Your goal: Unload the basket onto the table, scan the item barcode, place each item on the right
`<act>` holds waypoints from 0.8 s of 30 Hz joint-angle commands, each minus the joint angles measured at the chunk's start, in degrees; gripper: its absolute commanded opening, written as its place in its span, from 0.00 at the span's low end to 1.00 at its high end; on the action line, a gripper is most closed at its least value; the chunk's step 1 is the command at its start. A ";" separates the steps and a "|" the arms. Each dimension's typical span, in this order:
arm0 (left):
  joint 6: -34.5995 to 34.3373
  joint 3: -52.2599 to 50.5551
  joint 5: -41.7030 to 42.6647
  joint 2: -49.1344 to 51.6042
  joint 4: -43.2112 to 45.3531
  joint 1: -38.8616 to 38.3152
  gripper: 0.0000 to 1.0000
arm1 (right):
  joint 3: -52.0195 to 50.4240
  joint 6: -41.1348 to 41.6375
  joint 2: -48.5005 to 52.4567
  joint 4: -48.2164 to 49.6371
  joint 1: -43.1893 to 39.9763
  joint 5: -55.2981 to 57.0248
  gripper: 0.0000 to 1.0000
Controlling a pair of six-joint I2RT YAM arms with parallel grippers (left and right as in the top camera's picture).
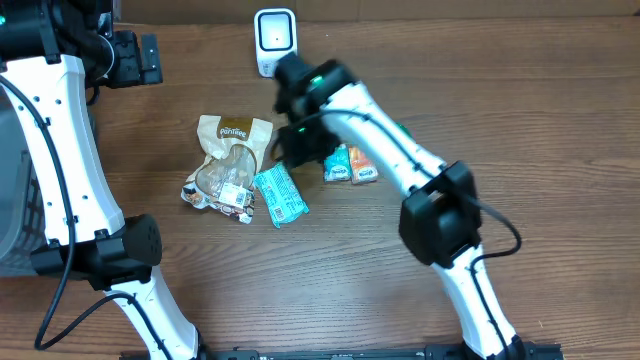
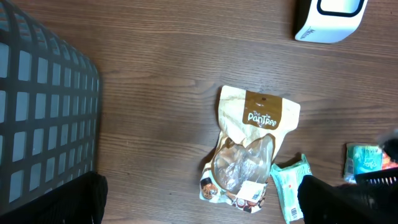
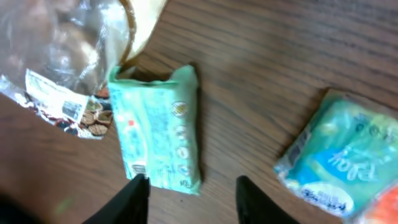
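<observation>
The item nearest to being picked is, by my reading, the small green crinkled plastic snack packet (image 3: pixel 158 134), lying flat on the brown wooden counter (image 1: pixel 520 90). Its upper end touches the beige clear-windowed snack pouch (image 1: pixel 228 165), and a teal foil packet (image 3: pixel 339 155) lies apart on its other side. The right gripper (image 3: pixel 191 186) hangs just off the green packet's upper end. Its two fingers are moderately spread, holding nothing. The packet looks light, soft and pillowy, with a slick film that will dent and could slip, so a firm pinch across its narrow width near the middle seems safest. That hold leaves the printed faces free to turn. The upward face carries the barcode. The white barcode scanner (image 1: pixel 274 40) stands upright at the far edge of the counter, well apart from the packet, so a lift and a carry lie ahead. The left gripper (image 1: pixel 135 58) hangs off to the far left, fingers wide and empty.
</observation>
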 commanded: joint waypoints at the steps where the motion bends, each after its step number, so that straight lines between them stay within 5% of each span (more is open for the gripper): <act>1: 0.68 -0.15 0.63 0.13 -0.11 -0.04 1.00 | -5.70 -4.24 -1.97 2.38 0.09 -8.94 0.38; 24: 0.68 -0.15 0.63 0.13 -0.11 -0.04 1.00 | -23.82 -5.49 -1.97 23.76 0.42 -14.29 0.27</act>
